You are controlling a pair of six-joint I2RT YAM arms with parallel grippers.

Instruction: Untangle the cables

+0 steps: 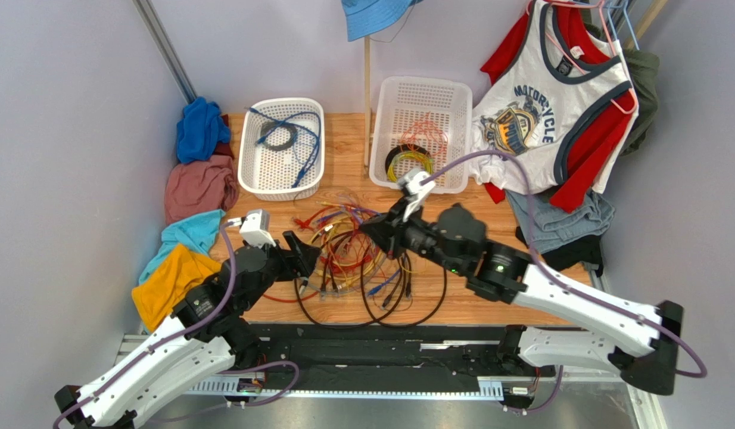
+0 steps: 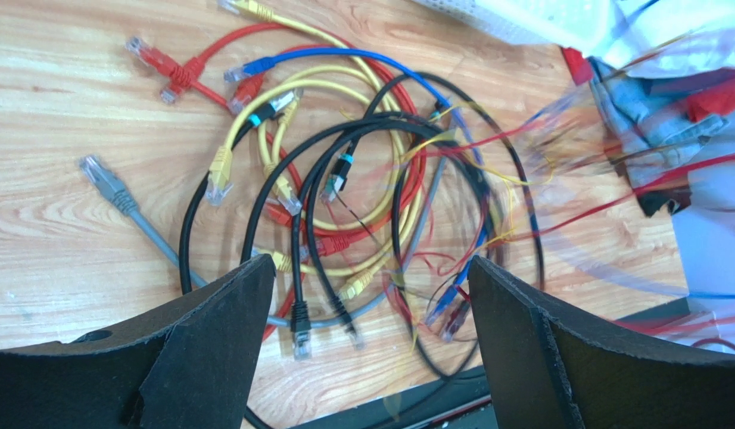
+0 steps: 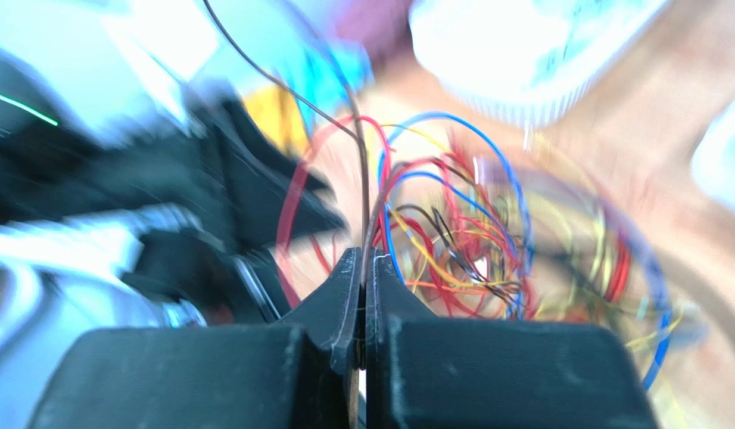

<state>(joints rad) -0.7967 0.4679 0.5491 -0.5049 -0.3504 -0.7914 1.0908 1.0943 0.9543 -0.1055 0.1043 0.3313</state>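
The cables (image 1: 362, 259) lie in a tangled pile on the wooden table: black, red, yellow, blue and grey loops with small plugs. The left wrist view shows them spread below the fingers (image 2: 344, 179). My left gripper (image 1: 304, 255) is open at the pile's left edge and holds nothing; its jaws stand wide apart above black plug ends (image 2: 371, 295). My right gripper (image 1: 373, 231) is over the pile's upper right. It is shut (image 3: 362, 264) on a thin dark wire (image 3: 365, 179) that rises from its tips, with a bunch of thin red, blue and yellow wires (image 3: 452, 241) just behind.
A white basket (image 1: 246, 170) at the back left holds a blue cable and a black ring coil. A second white basket (image 1: 377, 161) holds a yellow-green and black coil. Folded cloths (image 1: 197, 188) line the left side. A shirt (image 1: 541, 107) hangs at the right.
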